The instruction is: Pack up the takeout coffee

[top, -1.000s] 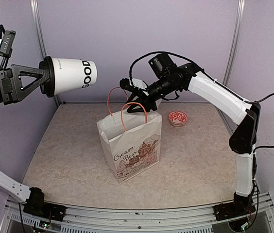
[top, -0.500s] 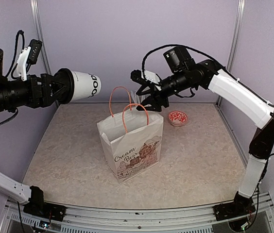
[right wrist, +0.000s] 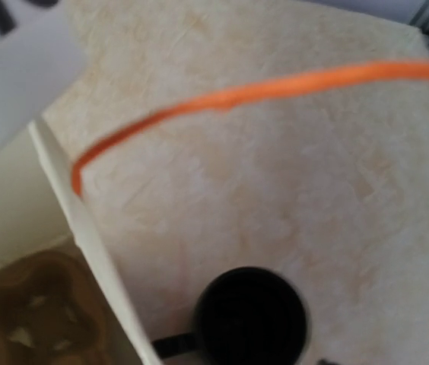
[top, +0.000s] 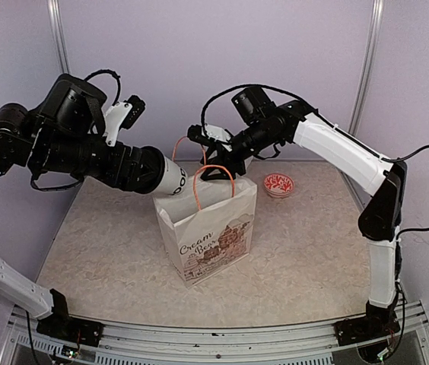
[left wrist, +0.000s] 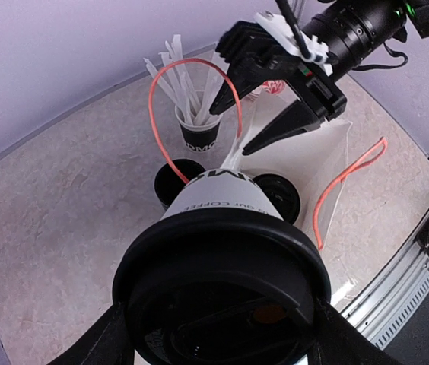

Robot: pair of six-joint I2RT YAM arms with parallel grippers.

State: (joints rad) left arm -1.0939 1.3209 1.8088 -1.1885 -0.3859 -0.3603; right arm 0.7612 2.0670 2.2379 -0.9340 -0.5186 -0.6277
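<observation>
The cup (left wrist: 222, 199), lid (left wrist: 222, 277) on, hangs tilted, base first, at the left rim of the bag (top: 208, 228) standing mid-counter (top: 313, 243). The left end effector (top: 147, 170) clamps its lid end. The right end effector (top: 213, 167) has its jaws parted at the bag's back rim. The base could snag the rim or an orange handle (left wrist: 150, 106) and topple the bag. Released this tilted, the cup would likely land askew.

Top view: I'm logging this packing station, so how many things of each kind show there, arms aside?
Paper bag: 1
White cup: 1
Red-patterned dish: 1
Total: 3
</observation>
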